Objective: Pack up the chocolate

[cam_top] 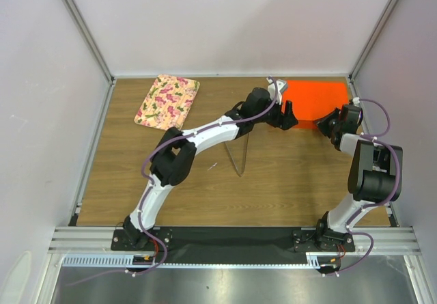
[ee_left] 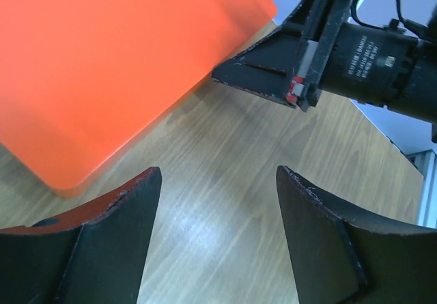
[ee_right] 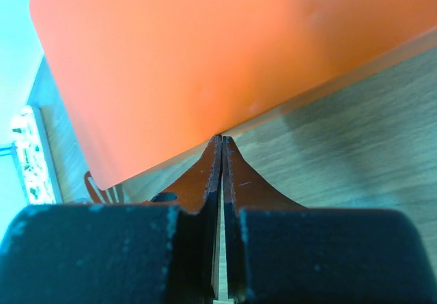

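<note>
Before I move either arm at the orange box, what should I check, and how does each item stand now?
1. Left gripper open, nothing between its jaws: ok.
2. Right gripper shut, tips at the box edge: ok.
3. Right tips wedged under that edge: cannot tell.
4. Grippers apart from each other: ok, a gap shows in the left wrist view.
5. Chocolate in sight: not ok, none in any view.
</note>
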{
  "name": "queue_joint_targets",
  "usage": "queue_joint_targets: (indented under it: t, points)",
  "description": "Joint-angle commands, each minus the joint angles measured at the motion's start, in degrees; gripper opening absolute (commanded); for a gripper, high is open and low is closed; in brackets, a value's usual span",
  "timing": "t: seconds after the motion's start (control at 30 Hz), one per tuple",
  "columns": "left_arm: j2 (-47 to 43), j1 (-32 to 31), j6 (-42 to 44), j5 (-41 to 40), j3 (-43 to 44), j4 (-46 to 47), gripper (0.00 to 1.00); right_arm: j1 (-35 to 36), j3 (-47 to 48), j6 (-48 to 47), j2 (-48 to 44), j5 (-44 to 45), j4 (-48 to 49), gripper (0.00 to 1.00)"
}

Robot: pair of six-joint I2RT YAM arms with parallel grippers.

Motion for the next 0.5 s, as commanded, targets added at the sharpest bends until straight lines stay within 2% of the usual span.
queue_joint_targets:
  t: [0.0,0.2,0.47]
  points:
    - [1.4,-0.2,-0.5,0.0,4.3,3.6,0.74,-0.4,0.6,1.2,0.7,-1.3,5.7,0.0]
    - [3.9,-0.2,-3.5,-7.2,5.3,8.0,0.71,-0.6,0.9,1.4,1.6,-1.9,6.3,0.0]
    - [10.6,-0.2,-5.9,-13.7,13.1,4.4,0.71,-0.7,1.6,1.8,2.3,-3.0,6.3,0.0]
